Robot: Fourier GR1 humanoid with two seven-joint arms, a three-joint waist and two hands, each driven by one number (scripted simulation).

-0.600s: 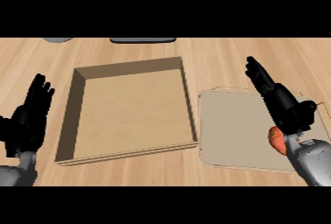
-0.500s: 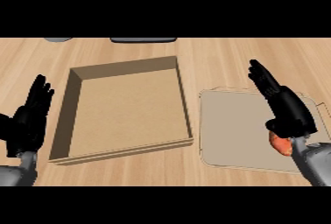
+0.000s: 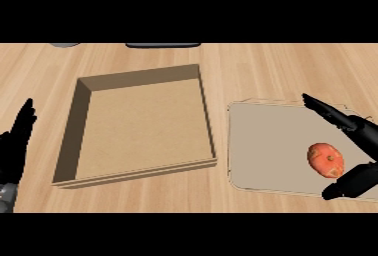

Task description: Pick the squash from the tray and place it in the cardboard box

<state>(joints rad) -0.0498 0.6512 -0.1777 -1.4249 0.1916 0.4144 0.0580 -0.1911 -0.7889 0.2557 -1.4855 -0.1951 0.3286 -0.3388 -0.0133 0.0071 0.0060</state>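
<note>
Right hand (image 3: 353, 125) has shifted outward, open, uncovering the squash (image 3: 325, 159) on the tray (image 3: 258, 145); left hand (image 3: 16, 142) empty.

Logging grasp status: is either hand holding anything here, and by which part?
Nothing is held. The orange squash lies on the beige tray, between the open right hand's fingers and thumb.

Bare counter (image 3: 221, 190) lies between tray (image 3: 258, 130) and box (image 3: 210, 130), whose near wall faces the tray; right hand (image 3: 354, 127) brackets the squash (image 3: 325, 160), open from the left.
</note>
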